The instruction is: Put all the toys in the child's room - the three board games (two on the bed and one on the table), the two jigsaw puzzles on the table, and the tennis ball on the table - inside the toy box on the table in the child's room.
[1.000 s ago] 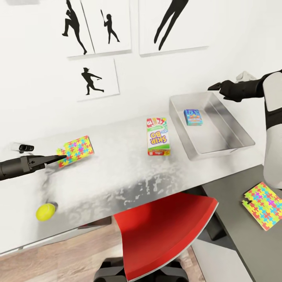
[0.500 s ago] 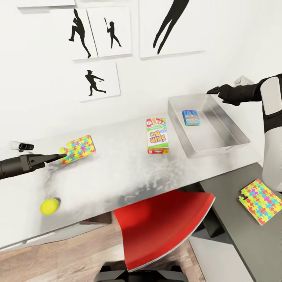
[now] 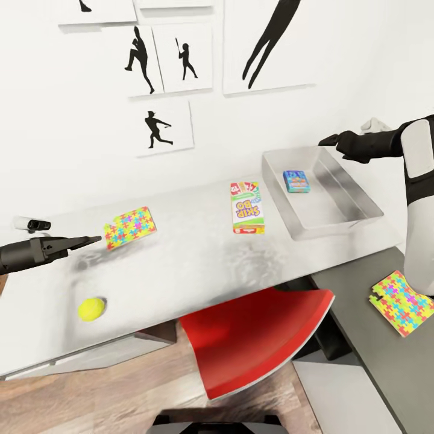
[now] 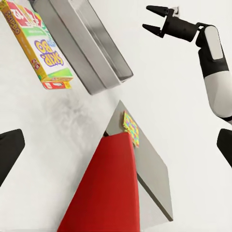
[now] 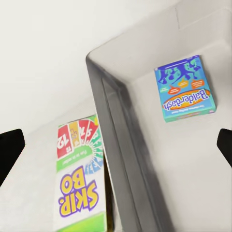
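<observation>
The head view takes in the whole counter (image 3: 199, 265): the toy box (image 3: 355, 202) at right with the blue board game (image 3: 296, 181) lying flat inside, the green-white board game (image 3: 248, 207) just beside its rim, one jigsaw puzzle (image 3: 128, 226) at centre left, the tennis ball (image 3: 91, 308) at lower left.

The right wrist view adds the titles — Balderdash, Skip-Bo.

Another jigsaw puzzle (image 3: 402, 302) lies on the dark cabinet top (image 3: 374, 337) at lower right; a red chair (image 3: 253, 337) stands in front.

The left hand (image 3: 90, 240) is spread, empty — the right hand (image 3: 328, 140), above the box, is spread, empty.
</observation>
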`<state>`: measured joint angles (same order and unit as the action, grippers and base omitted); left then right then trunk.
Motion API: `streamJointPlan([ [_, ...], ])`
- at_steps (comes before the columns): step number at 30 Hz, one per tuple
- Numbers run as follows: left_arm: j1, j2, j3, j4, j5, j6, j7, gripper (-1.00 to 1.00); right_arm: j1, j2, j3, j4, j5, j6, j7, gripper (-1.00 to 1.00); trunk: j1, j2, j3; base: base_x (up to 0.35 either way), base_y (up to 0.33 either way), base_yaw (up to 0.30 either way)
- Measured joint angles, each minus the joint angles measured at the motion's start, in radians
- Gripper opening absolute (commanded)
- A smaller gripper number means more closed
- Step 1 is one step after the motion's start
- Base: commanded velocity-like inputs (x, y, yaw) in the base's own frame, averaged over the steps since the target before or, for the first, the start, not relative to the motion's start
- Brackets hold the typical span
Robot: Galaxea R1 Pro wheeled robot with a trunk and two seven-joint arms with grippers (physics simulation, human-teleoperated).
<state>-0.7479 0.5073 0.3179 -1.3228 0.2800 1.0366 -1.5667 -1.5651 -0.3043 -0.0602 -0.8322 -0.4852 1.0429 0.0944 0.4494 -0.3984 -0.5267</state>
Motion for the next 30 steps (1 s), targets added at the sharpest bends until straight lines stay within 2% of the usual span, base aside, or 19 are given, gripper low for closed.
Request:
streamJointPlan([
  [15, 0.000, 0.001, -0.001, 0.002, 0.000, 0.000, 0.000, 1.00, 0.034, -0.002, -0.002, 0.001, 0.000, 0.000, 0.000, 1.00, 0.000, 0.000, 0.025, -0.022, 0.106, 0.000],
  [24, 0.000, 0.001, 0.001, 0.003, 0.000, 0.000, 0.000, 1.00, 0.048, -0.004, -0.002, 0.002, 0.001, 0.000, 0.000, 1.00, 0.000, 0.000, 0.040, -0.146, 0.082, 0.000],
  [30, 0.000, 0.000, 0.000, 0.003, 0.000, 0.000, 0.000, 1.00, 0.056, -0.024, 0.001, 0.004, 0.002, 0.000, 0.000, 1.00, 0.000, 0.000, 0.050, -0.038, 0.022, 0.000],
])
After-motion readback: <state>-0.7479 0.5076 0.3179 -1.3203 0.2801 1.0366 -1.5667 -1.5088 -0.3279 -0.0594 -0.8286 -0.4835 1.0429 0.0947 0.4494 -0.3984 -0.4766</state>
